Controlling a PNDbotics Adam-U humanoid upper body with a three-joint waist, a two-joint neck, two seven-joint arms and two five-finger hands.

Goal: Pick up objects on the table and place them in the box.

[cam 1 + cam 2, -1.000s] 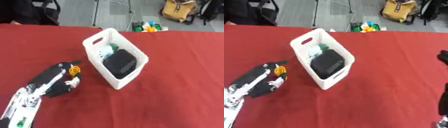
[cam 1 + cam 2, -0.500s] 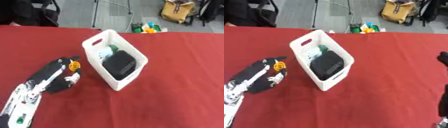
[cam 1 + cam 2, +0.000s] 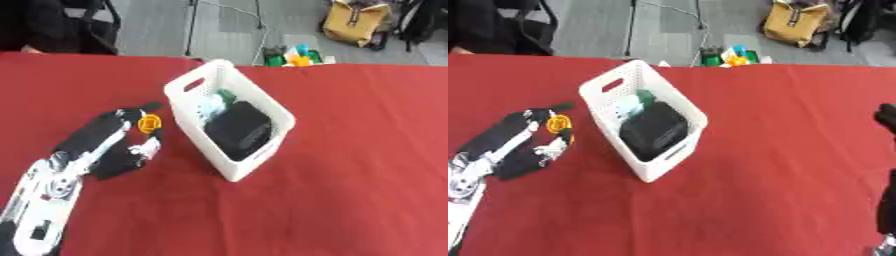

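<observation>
A white slotted box [image 3: 262, 102] stands askew mid-table, holding a black object [image 3: 238, 130] and a green-and-white item [image 3: 215, 102] at its far end. My left hand [image 3: 114, 142] is just left of the box, black, its fingers curled round a small orange object [image 3: 150, 123]. Something white [image 3: 146, 148] shows by the thumb. Its white and silver forearm [image 3: 48, 192] runs to the lower left corner. At the right edge of the right eye view, a dark part of my right hand [image 3: 887, 116] shows; its fingers are hidden.
The red table [image 3: 350, 175] stretches wide to the right of the box and in front of it. Beyond the far edge lie a grey floor, a yellow bag [image 3: 353, 22], small coloured items [image 3: 293, 55] and a dark chair [image 3: 61, 25].
My left hand has carried the orange object upward and toward the box's left wall. The box and its contents stay put. The view has shifted slightly.
</observation>
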